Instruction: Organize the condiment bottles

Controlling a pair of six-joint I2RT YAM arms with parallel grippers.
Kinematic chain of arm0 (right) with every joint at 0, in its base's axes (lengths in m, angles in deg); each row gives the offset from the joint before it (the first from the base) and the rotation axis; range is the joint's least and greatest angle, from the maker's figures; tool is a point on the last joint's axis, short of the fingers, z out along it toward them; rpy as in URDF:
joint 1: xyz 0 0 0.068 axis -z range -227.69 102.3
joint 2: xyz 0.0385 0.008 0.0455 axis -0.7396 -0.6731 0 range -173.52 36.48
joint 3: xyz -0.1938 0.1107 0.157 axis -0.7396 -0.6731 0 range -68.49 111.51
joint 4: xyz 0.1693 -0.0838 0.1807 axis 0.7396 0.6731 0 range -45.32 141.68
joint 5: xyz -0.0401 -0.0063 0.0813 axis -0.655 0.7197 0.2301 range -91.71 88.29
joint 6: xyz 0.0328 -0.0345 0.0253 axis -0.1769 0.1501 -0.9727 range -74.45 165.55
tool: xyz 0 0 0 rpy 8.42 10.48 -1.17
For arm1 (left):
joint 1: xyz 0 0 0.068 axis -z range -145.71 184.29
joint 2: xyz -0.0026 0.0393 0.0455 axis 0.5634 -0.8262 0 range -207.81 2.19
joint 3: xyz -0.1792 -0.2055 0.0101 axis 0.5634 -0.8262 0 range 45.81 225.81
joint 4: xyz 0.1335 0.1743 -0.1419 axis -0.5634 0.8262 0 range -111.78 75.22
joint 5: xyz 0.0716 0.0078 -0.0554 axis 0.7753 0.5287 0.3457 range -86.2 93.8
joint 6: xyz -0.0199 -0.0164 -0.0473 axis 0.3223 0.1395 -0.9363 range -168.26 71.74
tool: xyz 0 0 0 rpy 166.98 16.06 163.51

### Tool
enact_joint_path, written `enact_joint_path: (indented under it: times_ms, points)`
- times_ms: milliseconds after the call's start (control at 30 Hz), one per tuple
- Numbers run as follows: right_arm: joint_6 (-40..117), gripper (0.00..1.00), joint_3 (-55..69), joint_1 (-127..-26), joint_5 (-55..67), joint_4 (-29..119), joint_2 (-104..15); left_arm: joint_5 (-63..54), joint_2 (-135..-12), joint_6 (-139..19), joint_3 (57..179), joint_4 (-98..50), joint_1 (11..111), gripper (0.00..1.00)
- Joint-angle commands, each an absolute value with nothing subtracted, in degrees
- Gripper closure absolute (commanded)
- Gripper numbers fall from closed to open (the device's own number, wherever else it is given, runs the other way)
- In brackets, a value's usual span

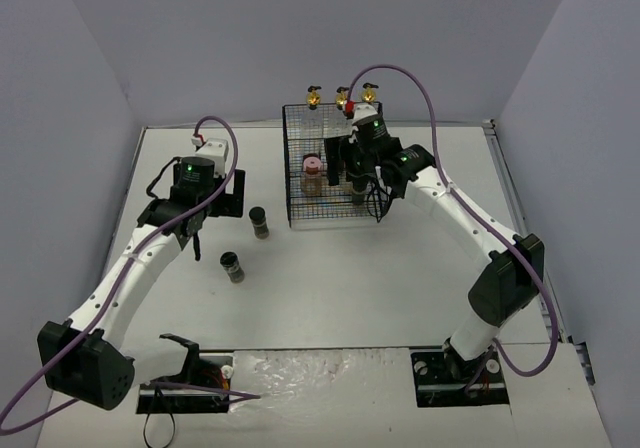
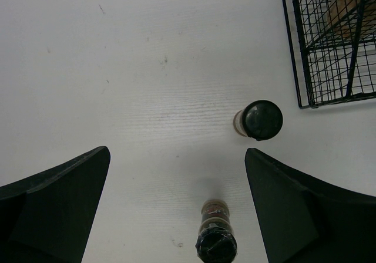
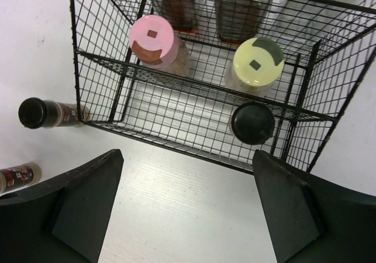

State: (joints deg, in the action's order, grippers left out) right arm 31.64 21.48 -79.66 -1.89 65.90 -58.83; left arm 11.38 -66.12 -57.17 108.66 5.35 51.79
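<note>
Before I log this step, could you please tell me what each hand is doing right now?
Left hand: open, holding nothing.
Right hand: open, empty, above the rack.

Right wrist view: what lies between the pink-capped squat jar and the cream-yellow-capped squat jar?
Only bare mesh of the black wire rack separates the pink-capped squat jar and the cream-yellow-capped squat jar, seen in the right wrist view.
</note>
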Motion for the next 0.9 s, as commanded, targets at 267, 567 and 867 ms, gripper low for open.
enact_joint_path:
  times_ms: [267, 567, 867]
  points:
    - [35.2, 0.1, 17.3, -84.6, -1.1, 61.1, -53.7, 3.3, -59.5, -61.0, 107.6, 14.4, 51.5, 0.03]
    - [35.6, 0.0, 9.2, -84.6, -8.7, 59.2, -43.6, -1.3, -57.7, -64.8, 100.3, 16.4, 52.9, 0.03]
    - [34.7, 0.0, -0.4, -84.3, -14.7, 55.8, -33.5, 2.1, -63.3, -70.2, 98.3, 17.0, 56.6, 0.08]
